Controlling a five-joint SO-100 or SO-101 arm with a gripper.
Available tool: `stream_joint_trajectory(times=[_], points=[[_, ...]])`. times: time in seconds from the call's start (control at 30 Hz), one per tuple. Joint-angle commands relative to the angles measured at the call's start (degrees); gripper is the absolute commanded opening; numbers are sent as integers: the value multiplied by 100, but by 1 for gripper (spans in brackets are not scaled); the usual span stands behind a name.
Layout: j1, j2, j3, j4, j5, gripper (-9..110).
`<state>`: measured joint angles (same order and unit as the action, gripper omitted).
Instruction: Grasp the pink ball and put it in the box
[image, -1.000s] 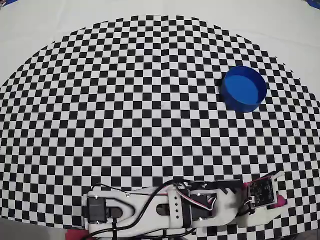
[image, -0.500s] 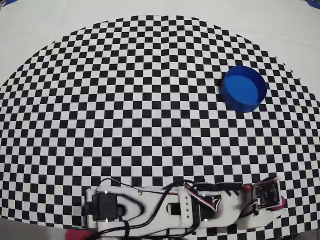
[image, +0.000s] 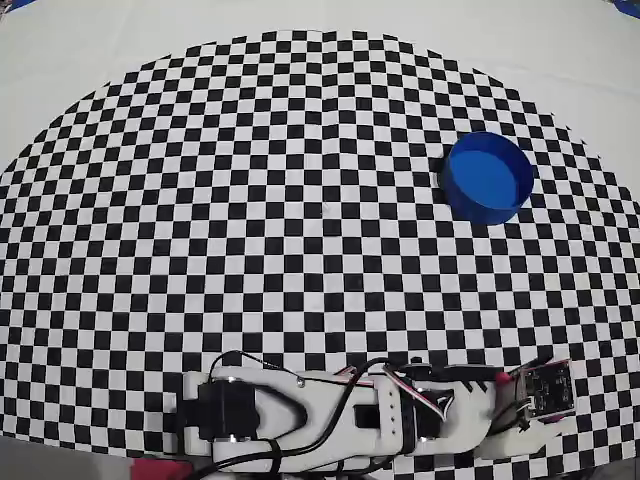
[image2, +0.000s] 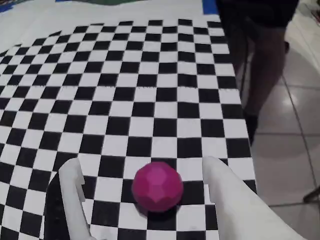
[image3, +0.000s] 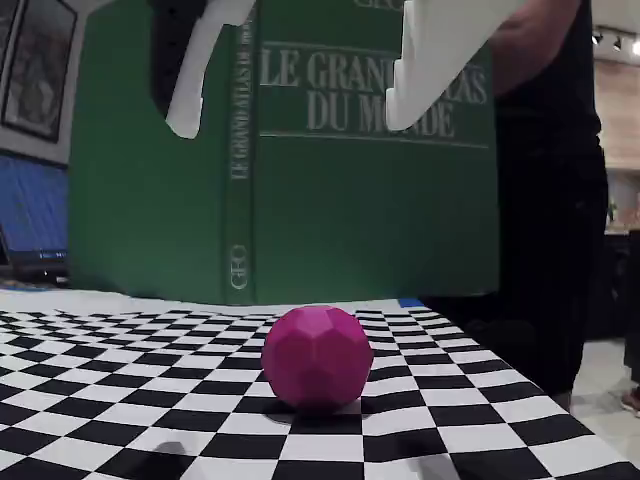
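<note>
1. Between the spread white plastic fingers (image2: 150, 172), empty and raised above it: small faceted magenta-pink ball (image2: 157, 186), resting on the checkered table (image2: 125, 90).
2. Lower straight, centre, then close gently.
3. Round blue tub (image: 487, 177) well apart.

checkered mat (image: 300, 200) – green atlas (image3: 300, 150) upright – a person (image3: 560, 200) beside it

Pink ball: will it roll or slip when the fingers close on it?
Probably rolls easily: the pink ball is round and sits free on the flat checkered mat. Its facets may slow it slightly. The matte surface suggests it isn't slippery. The fingers flank it, open, without touching.
</note>
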<state>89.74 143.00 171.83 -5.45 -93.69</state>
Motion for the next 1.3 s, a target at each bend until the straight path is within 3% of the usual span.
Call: stream_joint_trajectory(times=[0.0,1.27], points=[[97,-141,-308,-79,35,28],[185,-2602,-1652,-422,62,28]])
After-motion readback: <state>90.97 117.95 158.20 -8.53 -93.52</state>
